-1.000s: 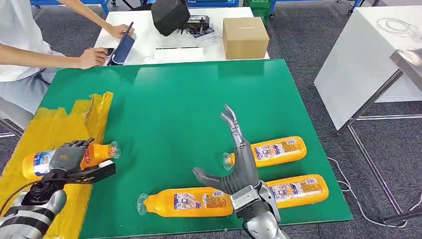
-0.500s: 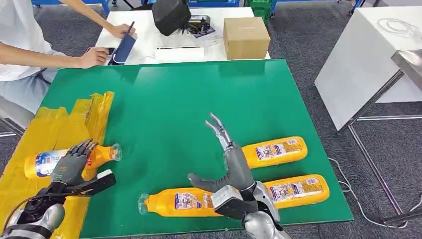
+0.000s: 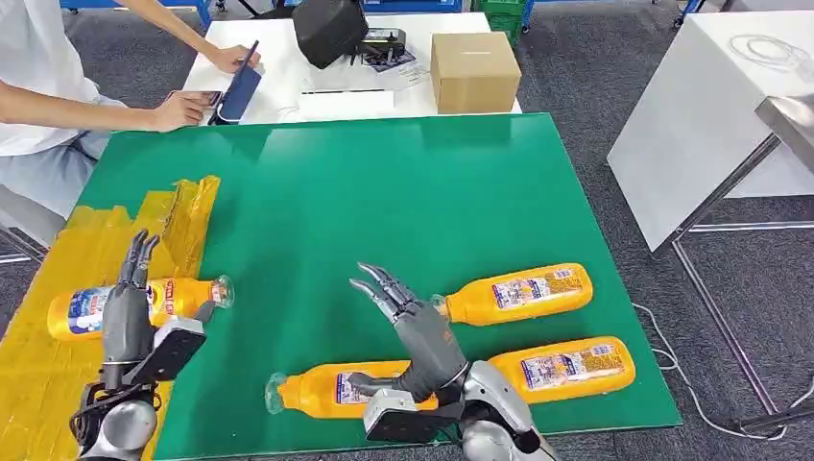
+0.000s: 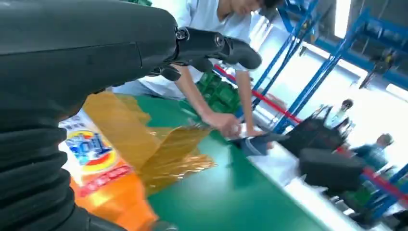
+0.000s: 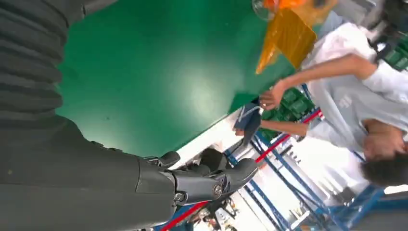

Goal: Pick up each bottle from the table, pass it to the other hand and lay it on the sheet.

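One orange bottle (image 3: 139,303) with a clear cap lies on the yellow sheet (image 3: 86,259) at the table's left edge; the left wrist view shows its label (image 4: 96,159) close below the hand. My left hand (image 3: 130,312) hovers over it, open, fingers straight and apart. Three more orange bottles lie on the green table: a near one (image 3: 331,389), a far right one (image 3: 518,293) and a near right one (image 3: 566,365). My right hand (image 3: 413,327) is open above the near bottle, fingers spread, holding nothing.
A person sits at the far left, hands on a tablet (image 3: 235,96) on the white table behind. A cardboard box (image 3: 473,72) and a black bag (image 3: 328,29) stand there too. A white table (image 3: 710,106) stands to the right.
My left hand lifted off the bottle on the sheet with fingers straightened. My right hand swung left and lower, over the near bottle.
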### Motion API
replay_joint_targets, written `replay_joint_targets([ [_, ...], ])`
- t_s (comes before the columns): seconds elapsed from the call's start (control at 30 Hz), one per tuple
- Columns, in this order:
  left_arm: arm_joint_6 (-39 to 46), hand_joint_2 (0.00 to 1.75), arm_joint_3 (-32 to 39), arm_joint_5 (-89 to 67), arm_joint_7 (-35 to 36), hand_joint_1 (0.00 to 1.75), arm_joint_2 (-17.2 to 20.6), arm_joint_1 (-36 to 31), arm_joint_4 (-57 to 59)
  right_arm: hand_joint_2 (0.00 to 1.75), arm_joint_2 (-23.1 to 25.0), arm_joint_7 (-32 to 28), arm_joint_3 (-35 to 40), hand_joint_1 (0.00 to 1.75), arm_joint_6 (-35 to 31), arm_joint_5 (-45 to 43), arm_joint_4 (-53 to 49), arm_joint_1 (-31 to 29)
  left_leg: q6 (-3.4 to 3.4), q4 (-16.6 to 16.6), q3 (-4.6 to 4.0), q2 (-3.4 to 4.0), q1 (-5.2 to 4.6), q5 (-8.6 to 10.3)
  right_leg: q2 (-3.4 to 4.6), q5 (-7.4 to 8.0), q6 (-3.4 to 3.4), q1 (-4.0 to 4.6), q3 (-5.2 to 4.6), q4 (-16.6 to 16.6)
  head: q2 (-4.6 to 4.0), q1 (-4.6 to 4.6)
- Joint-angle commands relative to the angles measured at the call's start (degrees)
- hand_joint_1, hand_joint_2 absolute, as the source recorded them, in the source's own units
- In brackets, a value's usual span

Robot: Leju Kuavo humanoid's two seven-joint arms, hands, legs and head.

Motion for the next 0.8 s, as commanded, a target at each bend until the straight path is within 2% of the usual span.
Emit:
replay_joint_targets([
  [0.03, -3.04, 1.75, 2.28, 8.54, -2.27, 0.0, -6.44, -0.64, -6.15, 1.75, -4.08, 2.09, 6.72, 0.0, 1.85, 3.37, 8.08, -5.17, 0.03, 0.01, 0.07, 0.04, 0.05, -0.03, -0.02, 0.01, -0.04, 0.06, 0.13, -0.09, 0.0, 0.02],
  [0.3, -4.17, 1.75, 2.61, 10.44, -2.52, 0.0, -7.27, -1.36, -3.84, 1.75, -5.76, 4.56, 10.45, 0.0, 3.53, 7.37, 10.07, -7.99, 0.0, -0.03, 0.08, 0.05, 0.01, -0.01, -0.01, 0.02, -0.05, 0.02, 0.12, -0.08, 0.0, 0.02],
  [0.4, -5.95, 1.75, 3.09, 13.52, -3.26, 0.0, -8.29, -2.14, -2.45, 1.75, -7.74, 6.66, 13.87, 0.0, 4.36, 9.2, 11.24, -10.55, 0.0, -0.02, 0.08, 0.03, 0.01, -0.01, -0.01, 0.02, -0.04, 0.02, 0.11, -0.07, 0.0, 0.02],
  [0.8, -5.61, 1.75, 0.68, 13.57, -3.56, 0.0, -8.78, -3.02, -0.72, 1.75, -11.02, 8.18, 17.37, 0.0, 5.2, 10.87, 11.8, -14.15, 0.0, -0.02, 0.13, 0.0, 0.03, -0.02, -0.09, 0.0, -0.08, 0.05, 0.2, -0.11, 0.0, 0.02],
])
